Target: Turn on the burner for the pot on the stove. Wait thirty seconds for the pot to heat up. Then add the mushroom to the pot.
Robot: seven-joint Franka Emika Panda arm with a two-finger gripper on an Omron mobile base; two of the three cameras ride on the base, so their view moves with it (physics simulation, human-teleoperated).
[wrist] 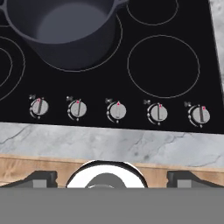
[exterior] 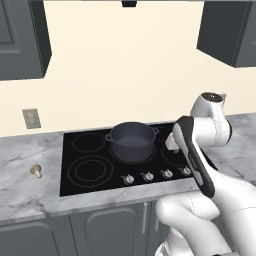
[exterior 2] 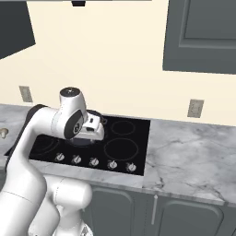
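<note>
The pot (exterior: 131,140) (wrist: 65,26), dark blue-grey with two loop handles, stands empty on the stove (exterior: 70,186) (wrist: 166,89). A thin grey ring, the burner (wrist: 117,46), curves out from under the pot; I see no red glow on it. The mushroom (exterior: 36,171) (exterior 2: 3,132) lies on the counter left of the stove, far from the hand. In the hand view my gripper (wrist: 111,179) is open, fingertips (wrist: 41,178) wide apart, nothing between them. It hovers over the counter's front edge, facing the middle knob (wrist: 117,110).
Five silver knobs run along the stove's front (wrist: 77,109) (exterior: 147,176). Grey marble counter (exterior: 25,192) (exterior 2: 193,152) extends on both sides. Dark wall cabinets (exterior: 22,40) (exterior 2: 203,37) hang above. My forearm (exterior: 192,155) crosses the stove's right side.
</note>
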